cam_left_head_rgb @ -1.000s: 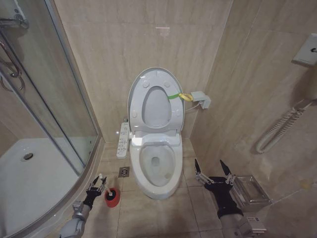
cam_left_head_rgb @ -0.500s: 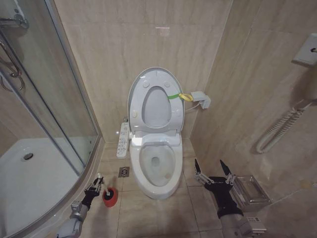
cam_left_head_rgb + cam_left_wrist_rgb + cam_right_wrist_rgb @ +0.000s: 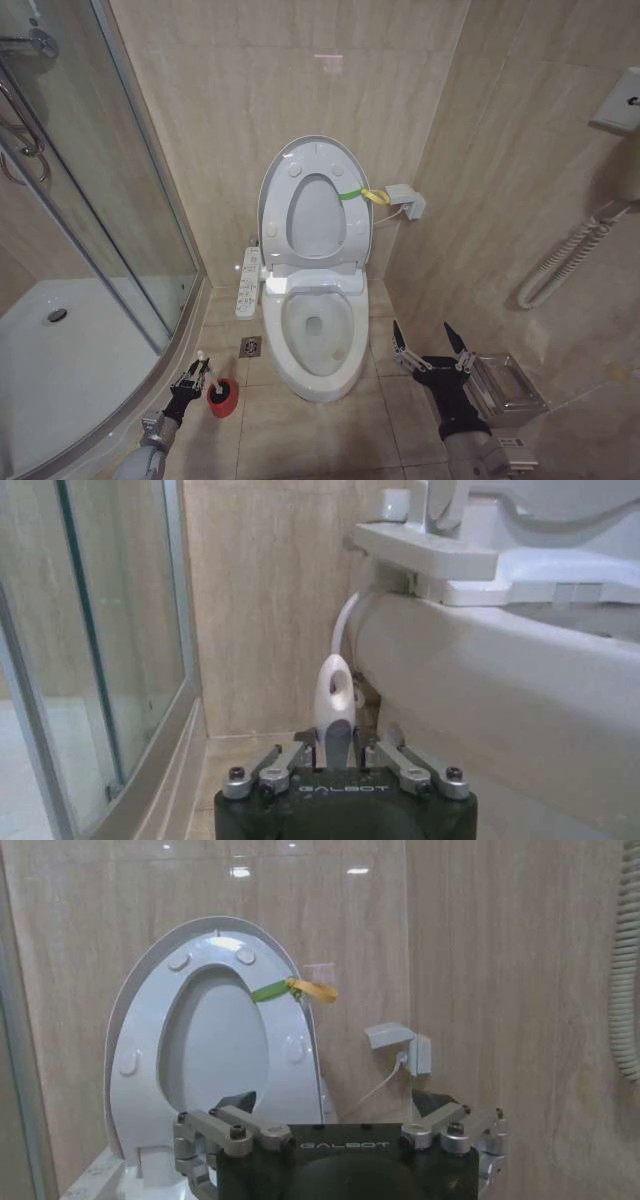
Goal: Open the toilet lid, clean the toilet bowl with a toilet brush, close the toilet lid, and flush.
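I've got the toilet bowl dead centre ahead of me on the tiled floor, its rim uncovered, with the white button panel running along its left flank. Behind it the toilet lid stands upright against the wall together with the seat ring, and the yellow-green strap loop sticks out from its right edge toward a small wall box. To the left, the glass shower door curves down along the floor. My right gripper hovers low beside the bowl's right side, fingers spread wide, nothing between them. Down at lower left, my left gripper is pinched onto the toilet brush; from the left wrist I see the white handle clamped between the fingers, its eyelet end poking out past them, the bowl's side just ahead. The brush sits at the little red holder cup on the floor, left of the bowl.
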`<state>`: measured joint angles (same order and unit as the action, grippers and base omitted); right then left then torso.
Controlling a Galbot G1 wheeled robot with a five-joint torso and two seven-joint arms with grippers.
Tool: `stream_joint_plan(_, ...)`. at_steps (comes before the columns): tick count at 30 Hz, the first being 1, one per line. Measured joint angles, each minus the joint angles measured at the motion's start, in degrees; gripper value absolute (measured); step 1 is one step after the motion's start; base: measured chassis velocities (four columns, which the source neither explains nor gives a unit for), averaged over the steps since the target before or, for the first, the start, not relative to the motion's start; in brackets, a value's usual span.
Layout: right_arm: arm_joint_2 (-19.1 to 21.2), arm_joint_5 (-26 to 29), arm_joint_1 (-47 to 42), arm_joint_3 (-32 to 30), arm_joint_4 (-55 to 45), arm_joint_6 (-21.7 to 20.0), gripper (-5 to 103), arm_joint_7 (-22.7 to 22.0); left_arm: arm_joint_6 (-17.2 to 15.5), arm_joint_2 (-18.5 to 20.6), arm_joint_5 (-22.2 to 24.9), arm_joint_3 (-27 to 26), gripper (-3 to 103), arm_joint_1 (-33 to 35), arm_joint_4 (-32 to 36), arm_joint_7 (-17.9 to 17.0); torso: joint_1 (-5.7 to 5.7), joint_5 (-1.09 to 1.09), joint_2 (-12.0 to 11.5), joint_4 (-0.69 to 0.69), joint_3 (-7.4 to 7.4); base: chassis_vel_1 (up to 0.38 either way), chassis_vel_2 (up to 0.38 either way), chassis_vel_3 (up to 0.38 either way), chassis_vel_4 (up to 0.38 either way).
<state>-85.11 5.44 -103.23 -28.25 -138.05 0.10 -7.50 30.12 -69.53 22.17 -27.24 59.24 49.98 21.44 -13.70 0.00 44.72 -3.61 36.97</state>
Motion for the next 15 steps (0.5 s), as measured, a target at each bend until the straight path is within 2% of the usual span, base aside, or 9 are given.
stream_joint_plan(15, 0.00, 0.00, 0.00, 0.00, 0.00, 0.00, 100, 0.00, -1.88, 0.77, -0.23, -1.63, 24, 7.35, 9.59, -2.07, 0.00, 0.00, 0.00, 0.00, 0.00, 0.000, 0.000, 0.000, 0.000)
